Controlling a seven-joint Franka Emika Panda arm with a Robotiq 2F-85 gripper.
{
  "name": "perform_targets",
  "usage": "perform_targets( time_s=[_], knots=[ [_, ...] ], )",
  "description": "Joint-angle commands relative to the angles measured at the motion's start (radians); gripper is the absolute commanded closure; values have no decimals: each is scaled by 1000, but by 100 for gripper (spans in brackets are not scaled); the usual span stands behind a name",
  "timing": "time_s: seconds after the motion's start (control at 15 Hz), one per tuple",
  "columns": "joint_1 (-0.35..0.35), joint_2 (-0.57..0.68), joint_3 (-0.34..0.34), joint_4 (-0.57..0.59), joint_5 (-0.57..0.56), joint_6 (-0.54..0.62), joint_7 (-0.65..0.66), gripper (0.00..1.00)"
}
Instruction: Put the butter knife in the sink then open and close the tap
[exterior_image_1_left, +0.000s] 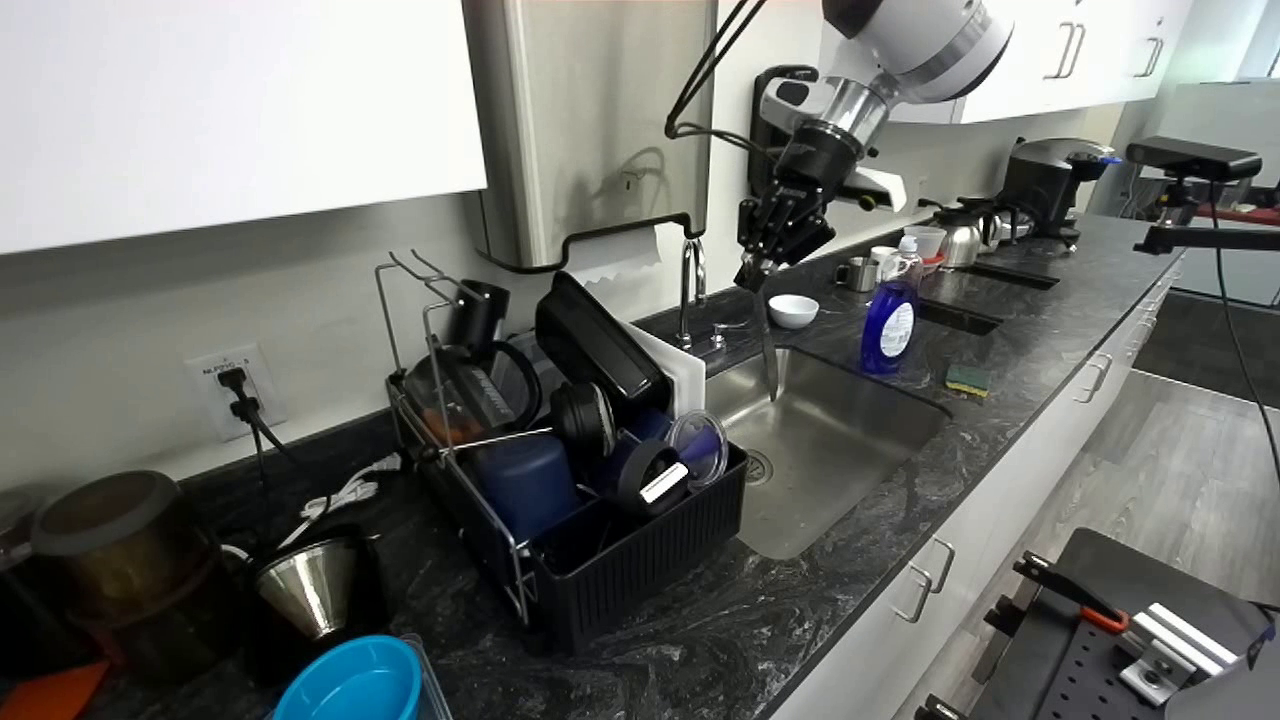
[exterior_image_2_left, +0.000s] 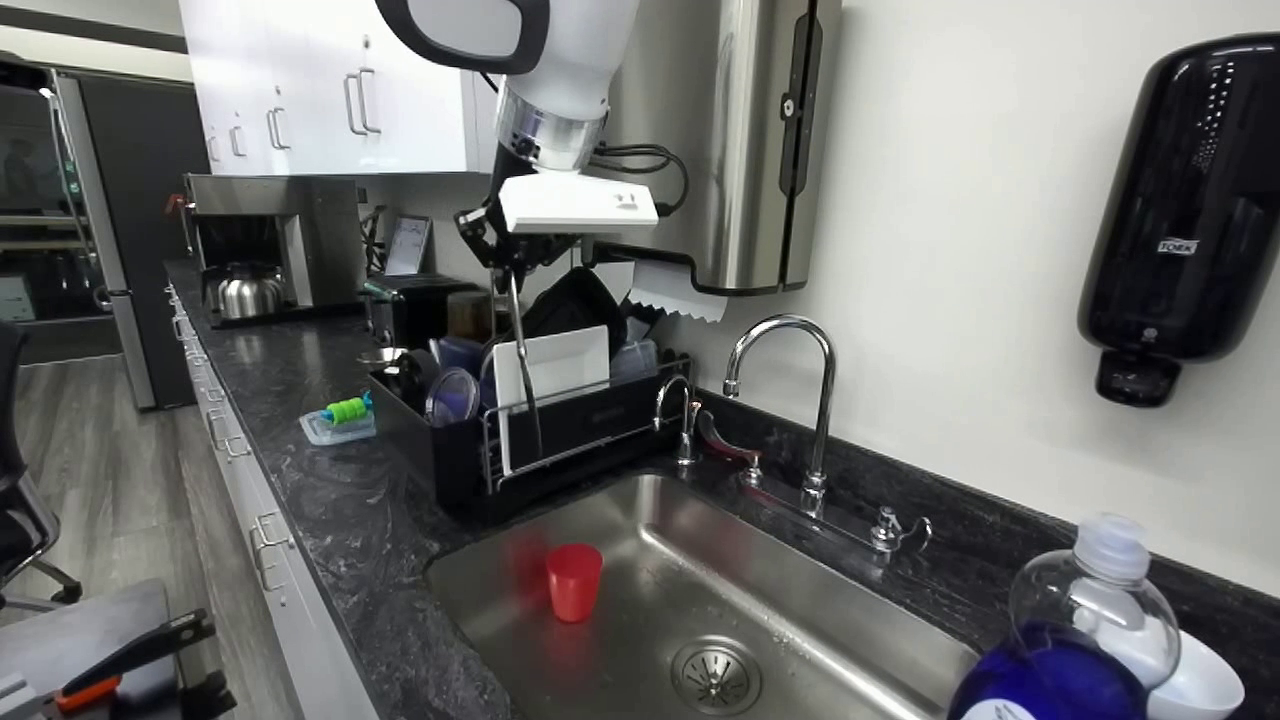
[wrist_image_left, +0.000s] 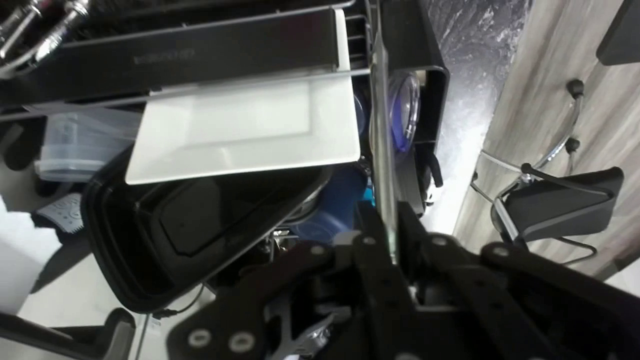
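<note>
My gripper is shut on the handle of the butter knife, which hangs blade down and slightly tilted. In an exterior view the gripper and knife appear in front of the dish rack's white plate. In the wrist view the knife runs up from between the fingertips. The steel sink shows in both exterior views, also here. The tall chrome tap stands behind the sink, with a lever at its right and a reddish-looking lever at its left.
A full dish rack stands beside the sink, with a white plate. A small chrome spout is near it. A red cup stands in the sink. A blue soap bottle, white bowl and sponge are around it.
</note>
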Motion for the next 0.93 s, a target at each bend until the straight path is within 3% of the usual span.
perform_targets(
  time_s=[0.0, 0.2, 0.87],
  knots=[
    [2, 16, 2, -8, -62, 107, 103, 97],
    [1, 39, 1, -25, -113, 217, 201, 97],
    [-15, 168, -8, -57, -204, 395, 403, 97]
  ],
)
